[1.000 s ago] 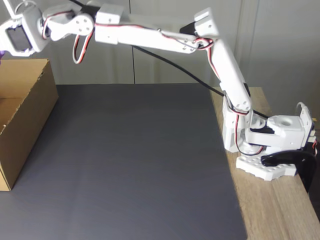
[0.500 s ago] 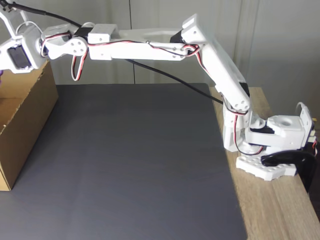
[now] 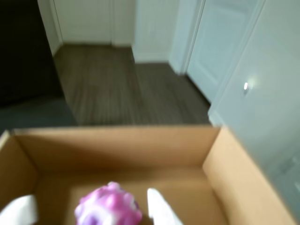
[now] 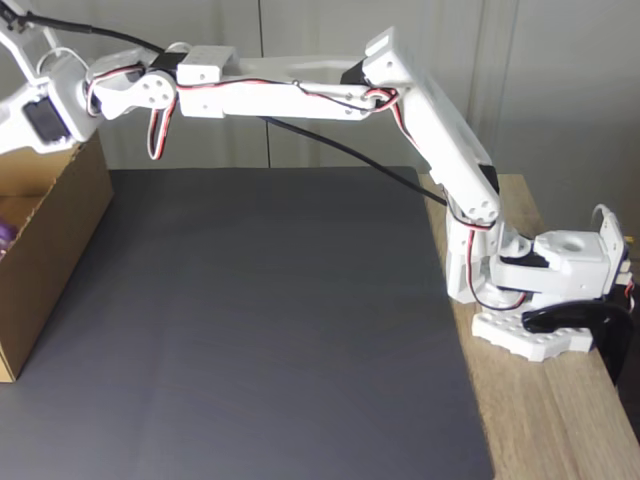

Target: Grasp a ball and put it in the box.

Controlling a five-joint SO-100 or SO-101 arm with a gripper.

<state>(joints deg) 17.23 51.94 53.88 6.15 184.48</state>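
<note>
In the wrist view a bumpy pink and purple ball (image 3: 108,208) lies blurred low inside the brown cardboard box (image 3: 117,147). My gripper (image 3: 89,196) is open. Its white fingers (image 3: 159,211) stand wide on either side of the ball, with a gap on each side. In the fixed view my arm (image 4: 300,95) reaches far left, with its wrist (image 4: 40,110) above the box (image 4: 55,230). A sliver of the purple ball (image 4: 3,236) shows inside the box at the picture's left edge, well below the wrist.
A dark grey mat (image 4: 260,320) covers the table beside the box. The arm's white base (image 4: 530,290) is clamped to the wooden tabletop (image 4: 560,420) at the right. Past the box, the wrist view shows a floor (image 3: 117,84) and white doors (image 3: 220,56).
The wrist has dropped a little over the box. The purple ball, earlier up by the gripper at the left edge, now sits lower inside the box, free of the fingers.
</note>
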